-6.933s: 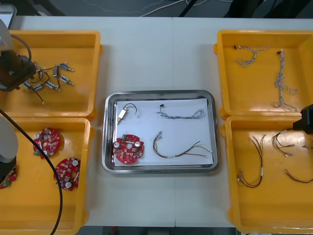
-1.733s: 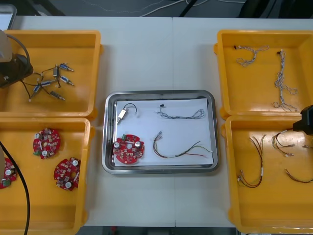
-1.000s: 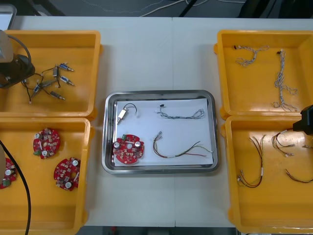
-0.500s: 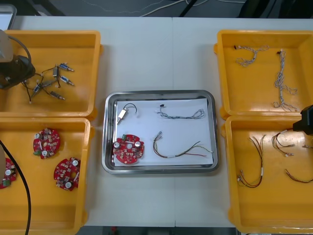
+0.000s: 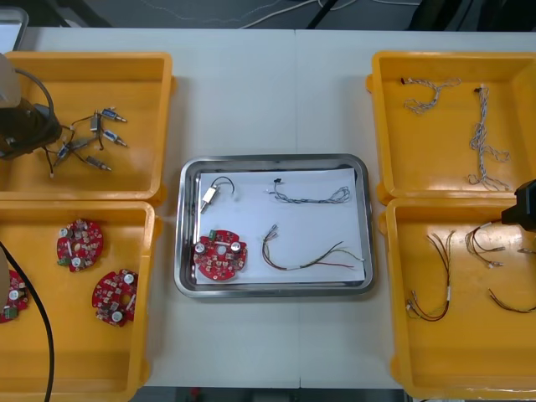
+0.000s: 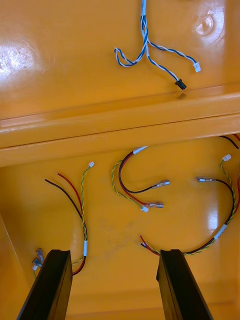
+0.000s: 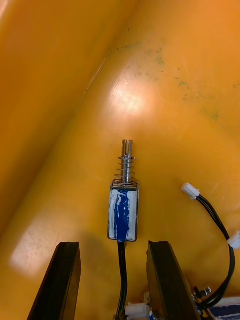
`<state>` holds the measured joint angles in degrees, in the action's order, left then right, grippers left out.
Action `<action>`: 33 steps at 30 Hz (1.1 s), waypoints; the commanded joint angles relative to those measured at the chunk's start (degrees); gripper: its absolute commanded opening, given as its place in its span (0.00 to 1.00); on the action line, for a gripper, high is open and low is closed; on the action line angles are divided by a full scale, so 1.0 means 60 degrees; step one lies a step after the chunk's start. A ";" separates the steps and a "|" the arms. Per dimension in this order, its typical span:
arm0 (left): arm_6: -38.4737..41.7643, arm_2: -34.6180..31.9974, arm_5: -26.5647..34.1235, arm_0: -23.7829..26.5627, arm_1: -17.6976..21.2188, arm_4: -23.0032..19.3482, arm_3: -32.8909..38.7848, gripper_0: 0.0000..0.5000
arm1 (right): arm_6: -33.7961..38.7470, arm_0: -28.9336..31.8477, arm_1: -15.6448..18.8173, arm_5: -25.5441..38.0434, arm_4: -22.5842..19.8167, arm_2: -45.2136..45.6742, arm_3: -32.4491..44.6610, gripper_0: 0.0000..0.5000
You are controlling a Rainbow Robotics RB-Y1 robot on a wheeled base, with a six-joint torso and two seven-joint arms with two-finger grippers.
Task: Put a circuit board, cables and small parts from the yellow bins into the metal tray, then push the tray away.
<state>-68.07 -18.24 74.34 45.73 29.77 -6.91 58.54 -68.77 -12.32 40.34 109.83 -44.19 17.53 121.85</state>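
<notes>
My left gripper (image 5: 33,134) hangs over the far left yellow bin (image 5: 92,59), beside a tangle of small metal parts (image 5: 84,144). In the left wrist view the left gripper (image 7: 114,243) is open; a small metal part (image 7: 124,212) with a blue label lies on the bin floor just past the fingertips, its black cable running back between them. The metal tray (image 5: 272,159) holds a red circuit board (image 5: 219,255), a small metal part (image 5: 209,198), a blue and white cable (image 5: 310,197) and a red and yellow cable (image 5: 306,255). My right gripper (image 5: 521,208) waits open at the right edge.
The near left bin (image 5: 50,352) holds three circuit boards (image 5: 115,296). Blue and white cables (image 5: 481,138) lie in the far right bin. Below my right gripper (image 6: 114,252), red and yellow cables (image 6: 137,187) are spread over the near right bin (image 5: 469,352).
Since the oldest frame the left arm has shifted a little in the far left bin and the tangle of small parts has been stirred. The right arm and the tray have not moved.
</notes>
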 commanded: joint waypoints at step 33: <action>-0.0578 -0.0139 -0.1038 0.1168 0.0576 0.0010 -0.1363 0.77 | 0.0401 0.0106 0.0337 0.0029 -0.0076 0.0301 0.0303 1.00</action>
<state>-68.07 -19.10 68.80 49.96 29.93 -6.82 50.18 -68.77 -12.30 40.34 109.83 -44.19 17.53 121.85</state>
